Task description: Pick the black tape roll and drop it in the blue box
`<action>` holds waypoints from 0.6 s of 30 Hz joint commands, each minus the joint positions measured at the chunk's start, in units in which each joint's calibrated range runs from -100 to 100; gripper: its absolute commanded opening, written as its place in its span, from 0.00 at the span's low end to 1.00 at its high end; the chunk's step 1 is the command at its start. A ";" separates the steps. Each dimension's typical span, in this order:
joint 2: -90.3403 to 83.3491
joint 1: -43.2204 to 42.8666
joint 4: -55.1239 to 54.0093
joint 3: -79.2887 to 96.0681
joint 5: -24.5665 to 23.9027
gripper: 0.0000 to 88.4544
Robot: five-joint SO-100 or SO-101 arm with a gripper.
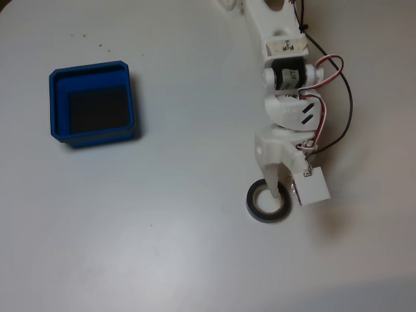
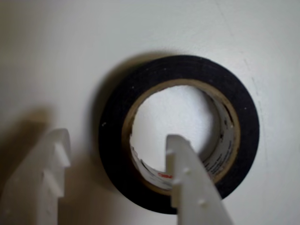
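Wrist view, gripper [image 2: 117, 150] spread wide, straddling wall of black tape roll [image 2: 117, 117], one finger [image 2: 187, 178] inside its core

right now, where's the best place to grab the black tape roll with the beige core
Grip the wall of the black tape roll with beige core, from above. It lies flat on the white table with its hole up, so one finger goes inside, one outside. The open gripper already straddles the near wall.

I see the black tape roll [image 1: 267, 202] lying flat on the table, its beige core showing printed lettering inside in the wrist view [image 2: 178, 136]. The blue box [image 1: 93, 104], square with a dark floor, sits upright well apart to the left in the fixed view.
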 commanded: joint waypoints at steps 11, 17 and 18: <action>1.25 -0.13 0.24 -3.13 -0.20 0.22; 1.67 -0.13 0.24 -3.04 -0.20 0.22; 2.17 -0.13 0.24 -3.13 -0.20 0.22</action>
